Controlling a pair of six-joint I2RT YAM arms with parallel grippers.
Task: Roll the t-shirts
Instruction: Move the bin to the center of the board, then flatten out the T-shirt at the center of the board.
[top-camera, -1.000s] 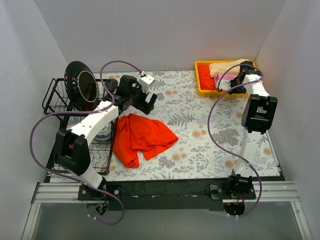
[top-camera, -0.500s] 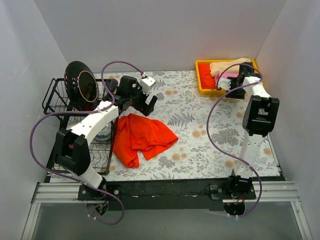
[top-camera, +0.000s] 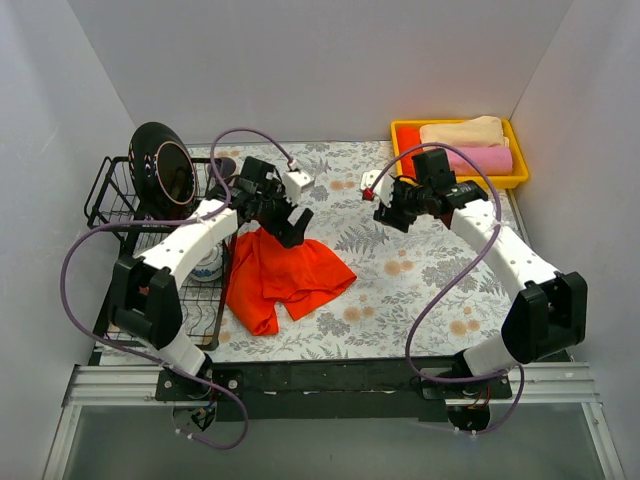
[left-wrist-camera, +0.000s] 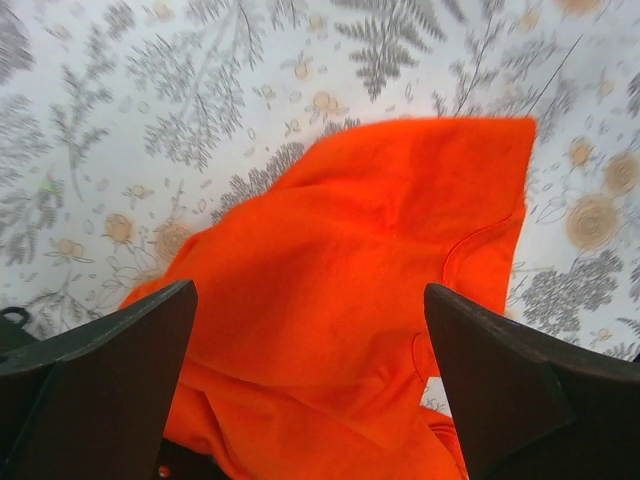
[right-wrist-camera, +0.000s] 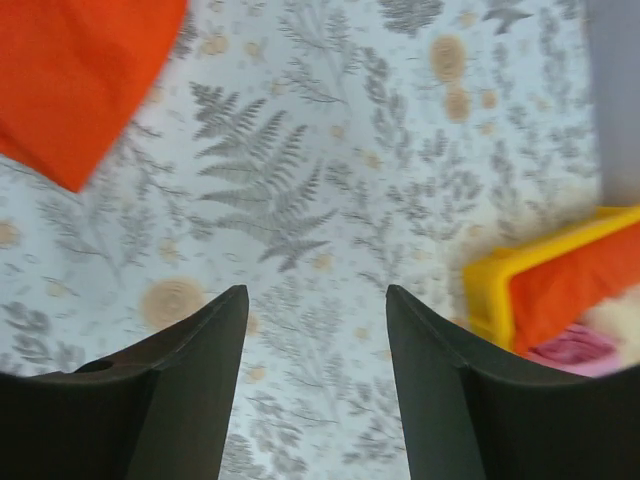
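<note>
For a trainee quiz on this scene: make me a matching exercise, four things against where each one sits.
Things:
1. loose shirt
2. beige roll
3. pink roll
4. right gripper

Places:
A. open, over bare tablecloth
B. along the far wall of the tray
C. crumpled on the tablecloth, under the open left gripper
D. in the tray, on the near side of another roll

Pairs: 1-C, 2-B, 3-D, 4-A
</note>
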